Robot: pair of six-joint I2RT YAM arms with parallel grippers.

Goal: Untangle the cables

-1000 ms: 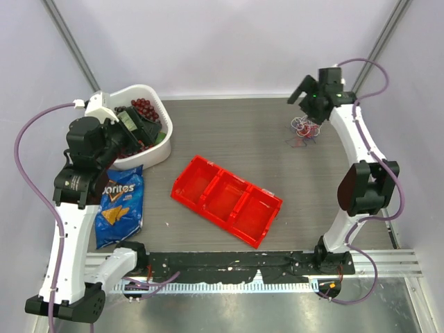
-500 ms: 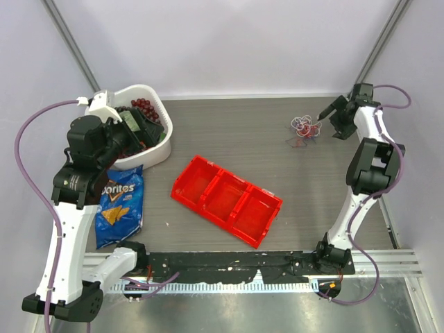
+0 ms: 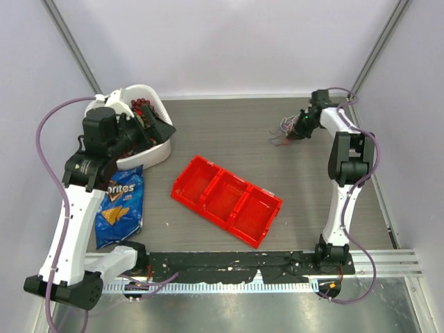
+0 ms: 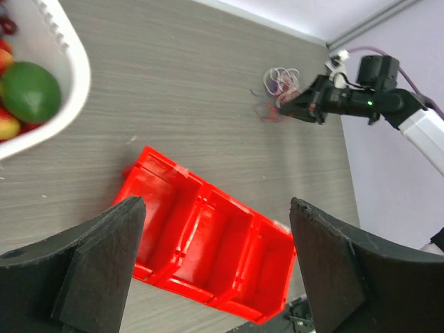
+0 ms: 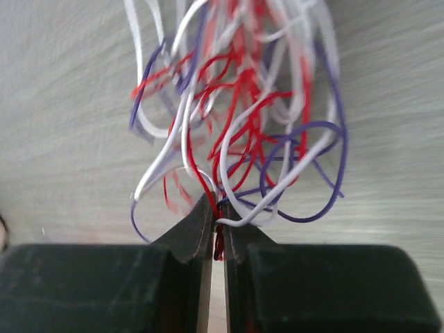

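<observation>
The cables [image 3: 282, 127] are one tangled bunch of thin white, red and purple wires at the table's far right. My right gripper [image 3: 297, 129] lies low beside the bunch, on its right. In the right wrist view the cables [image 5: 236, 118] fan out ahead of the right gripper [image 5: 217, 211], which is shut on a red strand with white and purple loops crossing at its tips. The left wrist view shows the same cables [image 4: 279, 84] far off. My left gripper [image 3: 161, 129] hangs by the basket; its fingers [image 4: 90, 263] stand wide apart, with nothing between them.
A red three-compartment tray [image 3: 227, 200] lies at an angle mid-table and shows below the left gripper [image 4: 216, 205] as well. A white basket [image 3: 158, 149] of fruit stands at the far left. A blue Doritos bag [image 3: 119, 205] lies in front of it.
My right arm swung round, dropped to the cable bunch and shut on it; the bunch shifted left. My left gripper stayed by the basket, turning only a little toward the table's middle.
</observation>
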